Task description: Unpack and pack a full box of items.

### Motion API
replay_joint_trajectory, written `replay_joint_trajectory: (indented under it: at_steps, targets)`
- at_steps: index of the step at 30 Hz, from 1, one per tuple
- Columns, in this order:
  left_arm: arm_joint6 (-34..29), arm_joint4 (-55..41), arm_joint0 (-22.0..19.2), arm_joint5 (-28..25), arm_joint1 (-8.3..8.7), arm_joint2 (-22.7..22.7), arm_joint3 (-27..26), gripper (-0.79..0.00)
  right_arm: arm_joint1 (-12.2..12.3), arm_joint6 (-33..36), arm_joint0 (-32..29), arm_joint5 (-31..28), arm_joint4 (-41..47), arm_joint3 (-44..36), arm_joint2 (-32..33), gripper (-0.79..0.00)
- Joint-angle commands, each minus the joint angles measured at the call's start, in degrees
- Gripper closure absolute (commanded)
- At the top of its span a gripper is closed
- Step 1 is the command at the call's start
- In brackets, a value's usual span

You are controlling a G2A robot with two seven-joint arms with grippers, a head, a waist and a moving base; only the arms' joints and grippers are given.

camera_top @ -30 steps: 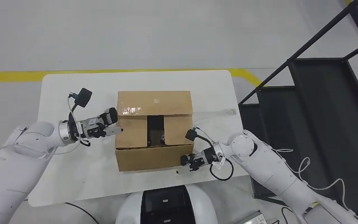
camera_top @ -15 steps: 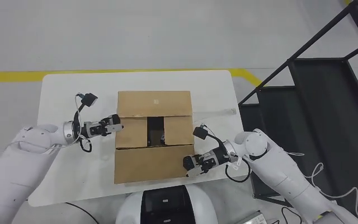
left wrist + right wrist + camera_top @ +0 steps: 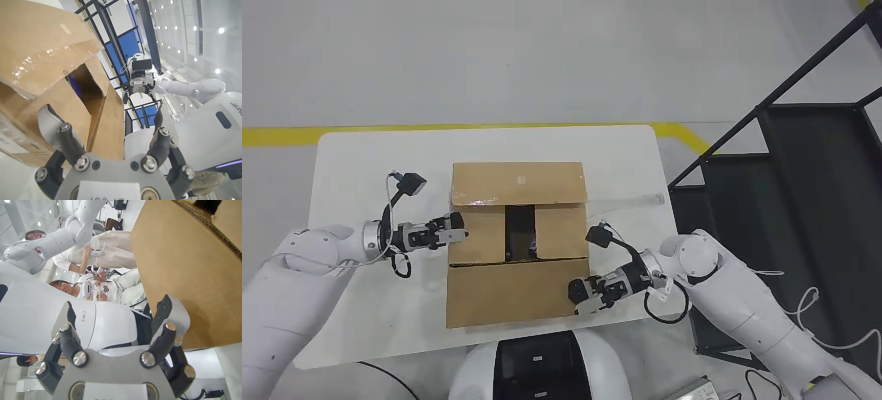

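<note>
Box [image 3: 517,240] sits in the middle of the white bench [image 3: 362,170], its near flap [image 3: 514,292] opened, its far flap [image 3: 518,184] still closed and two small flaps over the top with a dark gap between. I think opening is the step now. The left gripper [image 3: 454,226] is open by the left small flap [image 3: 477,236], the right gripper [image 3: 579,293] is open at the near flap's right end, and next the far flap needs lifting open. Grey floor [image 3: 542,60], a yellow line [image 3: 342,132] and black stairs [image 3: 782,170] lie around.

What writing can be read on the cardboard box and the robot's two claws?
Box sticker: too small to read.
Left gripper base label: cut off at the picture's edge, unreadable.
Right gripper wrist label: too blurred to read.
Nothing here can be quoted.
</note>
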Motion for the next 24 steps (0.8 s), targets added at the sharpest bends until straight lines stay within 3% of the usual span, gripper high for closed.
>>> replay_joint_trajectory:
  at_steps: [1,7,16,24]
  targets:
    - [0.0,-1.3,0.5,0.0,-0.01,0.0,-0.8,-0.785,0.0,0.0,0.3,0.0,-0.1,0.1,-0.5,-0.785]
    - [-0.3,-3.5,0.0,1.2,-0.23,-0.4,1.9,-0.785,-0.1,-0.3,1.5,-0.3,0.2,0.9,-1.9,-0.785]
    - [-2.2,-7.4,-5.4,2.7,-3.09,3.4,8.9,-0.785,0.3,-1.3,2.0,-1.3,1.8,1.5,-1.9,-0.785]
    - [-1.4,-9.6,-10.9,1.4,-5.44,5.0,10.4,-0.785,0.6,-1.6,2.1,-1.6,2.1,1.5,-2.2,-0.785]
